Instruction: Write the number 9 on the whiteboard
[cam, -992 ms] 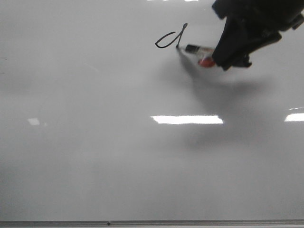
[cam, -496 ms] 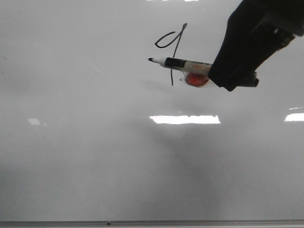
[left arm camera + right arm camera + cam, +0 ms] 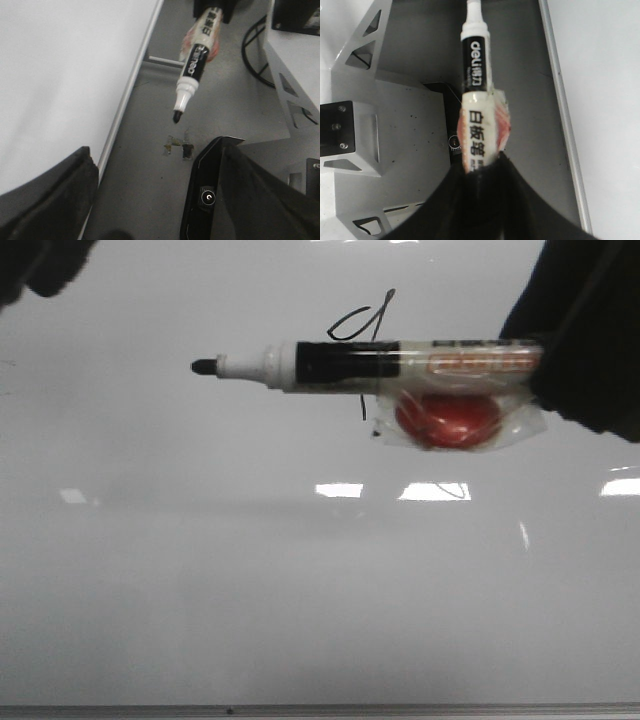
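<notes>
I see my right tool (image 3: 480, 167) clamped on the white-barrelled black marker (image 3: 370, 362), lying crosswise, lifted off the glossy pale whiteboard (image 3: 200, 570); the thin black 9 (image 3: 362, 332) sits beyond its barrel (left tool (image 3: 145, 200) gapes empty).

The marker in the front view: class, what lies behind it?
Behind the marker, held by the right claw, is the whiteboard with the number 9. Its loop shows above; the barrel covers the tail's middle.
</notes>
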Robot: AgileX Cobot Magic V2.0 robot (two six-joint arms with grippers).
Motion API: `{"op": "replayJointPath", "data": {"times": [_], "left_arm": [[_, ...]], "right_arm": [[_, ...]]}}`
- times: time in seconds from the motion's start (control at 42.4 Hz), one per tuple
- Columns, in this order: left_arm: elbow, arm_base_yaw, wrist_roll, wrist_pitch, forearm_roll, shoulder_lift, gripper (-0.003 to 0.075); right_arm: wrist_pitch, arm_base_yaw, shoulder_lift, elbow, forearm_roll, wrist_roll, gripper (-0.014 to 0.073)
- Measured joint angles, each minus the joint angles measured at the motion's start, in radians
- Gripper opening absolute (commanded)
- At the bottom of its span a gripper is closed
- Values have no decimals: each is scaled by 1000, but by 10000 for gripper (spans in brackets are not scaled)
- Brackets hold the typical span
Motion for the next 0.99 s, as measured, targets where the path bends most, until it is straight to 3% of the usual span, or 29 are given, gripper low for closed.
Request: {"op": "replayJointPath", "data": {"times": [0.189,0.425,0.874,0.992], "left_arm": [[-52,-124,1,-21,-2,119,504],[-62,-182,1,-80,-4,222,481],[-62,-191,1,-121,-28,246,107],[-62,-192,5,-117,-29,246,35]], "right_arm": [[16,1,-3,0,22,-2,-58],[16,1,-3,0,24,-2,-58],[17,1,-3,0,26,-2,-53],[15,1,-3,0,23,-7,15]]}}
